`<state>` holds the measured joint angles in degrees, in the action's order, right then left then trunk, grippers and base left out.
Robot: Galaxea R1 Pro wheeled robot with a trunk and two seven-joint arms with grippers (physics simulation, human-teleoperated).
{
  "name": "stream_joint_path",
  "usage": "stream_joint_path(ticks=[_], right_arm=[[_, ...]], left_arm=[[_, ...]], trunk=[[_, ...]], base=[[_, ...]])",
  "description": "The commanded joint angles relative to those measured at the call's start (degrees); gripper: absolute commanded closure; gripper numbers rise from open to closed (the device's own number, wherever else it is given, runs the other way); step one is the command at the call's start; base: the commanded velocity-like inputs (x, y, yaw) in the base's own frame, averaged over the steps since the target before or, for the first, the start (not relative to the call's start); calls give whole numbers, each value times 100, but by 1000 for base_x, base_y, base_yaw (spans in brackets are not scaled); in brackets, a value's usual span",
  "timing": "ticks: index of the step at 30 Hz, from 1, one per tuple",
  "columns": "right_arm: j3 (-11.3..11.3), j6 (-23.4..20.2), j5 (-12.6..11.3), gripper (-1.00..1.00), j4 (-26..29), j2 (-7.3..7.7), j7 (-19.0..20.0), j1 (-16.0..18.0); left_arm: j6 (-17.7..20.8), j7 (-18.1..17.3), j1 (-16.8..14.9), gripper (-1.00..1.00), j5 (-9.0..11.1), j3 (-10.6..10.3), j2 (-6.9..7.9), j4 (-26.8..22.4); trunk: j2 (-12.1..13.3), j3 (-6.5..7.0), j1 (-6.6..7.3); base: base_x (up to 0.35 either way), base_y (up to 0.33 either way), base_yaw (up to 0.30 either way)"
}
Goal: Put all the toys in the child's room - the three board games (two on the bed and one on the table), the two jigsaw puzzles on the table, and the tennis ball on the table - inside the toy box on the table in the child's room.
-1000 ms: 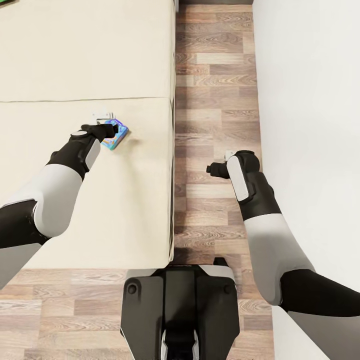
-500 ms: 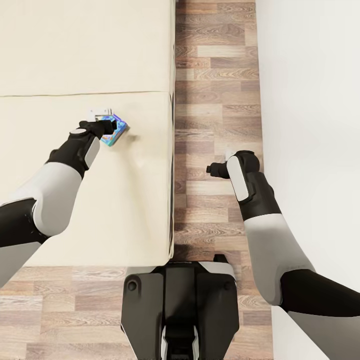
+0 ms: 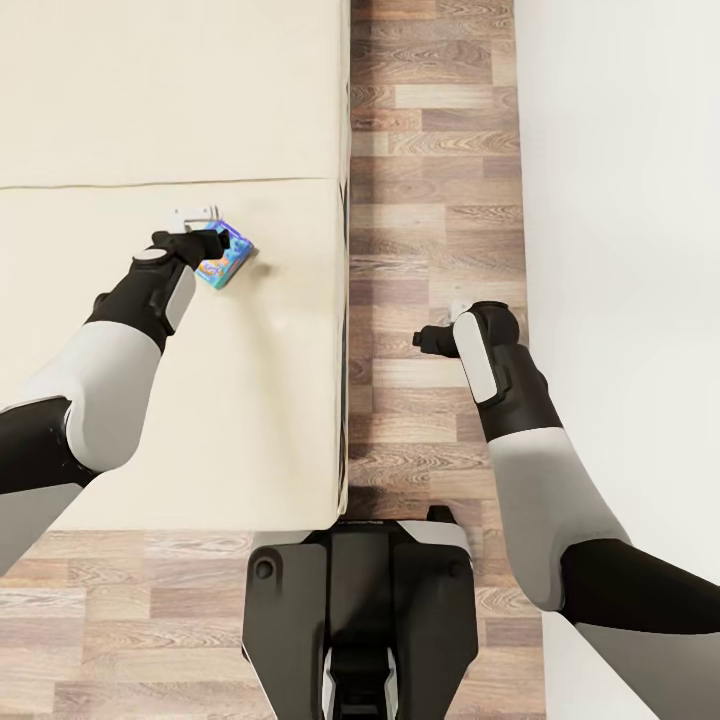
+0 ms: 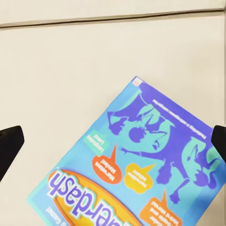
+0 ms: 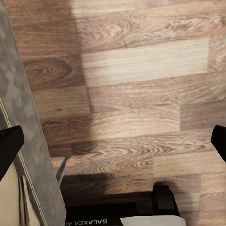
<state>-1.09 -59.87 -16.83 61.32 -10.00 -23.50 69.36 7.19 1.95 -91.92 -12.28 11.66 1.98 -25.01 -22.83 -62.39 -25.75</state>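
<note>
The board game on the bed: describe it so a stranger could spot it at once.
Start at the beige bed that runs beside the wooden floor. On the mattress lies one flat board game, directly under the left gripper, whose fingers are spread wide. Its blue-green printed cover with purple cartoon shapes and orange speech bubbles stands out from the plain fabric.
</note>
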Motion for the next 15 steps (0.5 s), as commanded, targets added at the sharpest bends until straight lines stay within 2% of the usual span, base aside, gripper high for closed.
stream_joint_path(ticks=[1, 15], right_arm=[[-5, -13, -57, -100, 3, 0, -58, 2], [-5, -13, -57, -100, 3, 0, -58, 2]], left_arm=[[19, -11, -2, -100, -60, 25, -4, -15], [-7, -21, 7, -100, -64, 9, -4, -54]], trunk=[[-9, -6, -4], [-9, -7, -4]], base=[[0, 0, 0], [0, 0, 0]])
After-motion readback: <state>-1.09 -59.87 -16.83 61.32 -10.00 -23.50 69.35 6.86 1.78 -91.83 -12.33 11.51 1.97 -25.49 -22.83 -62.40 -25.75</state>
